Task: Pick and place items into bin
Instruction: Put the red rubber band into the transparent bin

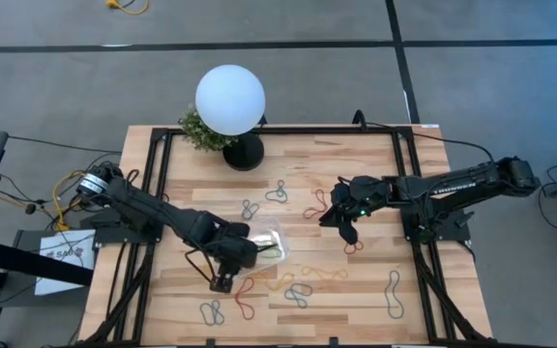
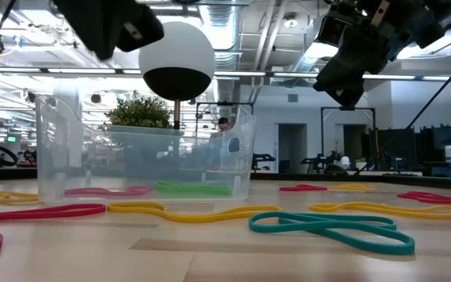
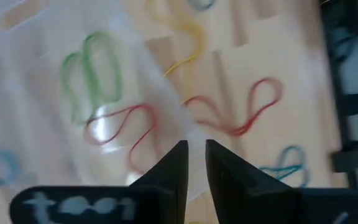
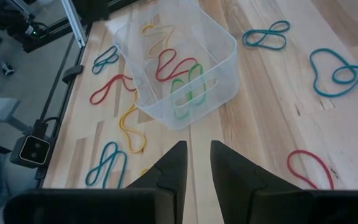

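The clear bin stands at the table's middle and holds a green loop and a red loop. More loops lie loose on the wood around it, among them a red one and a teal one. My left gripper hovers at the bin's near left corner. Its fingers are a narrow gap apart and empty. My right gripper hangs above the table to the right of the bin. Its fingers are also a narrow gap apart and empty.
A white globe lamp and a small plant stand at the far edge. Black frame rails run along both sides of the table. Loose loops lie to the right and near the front.
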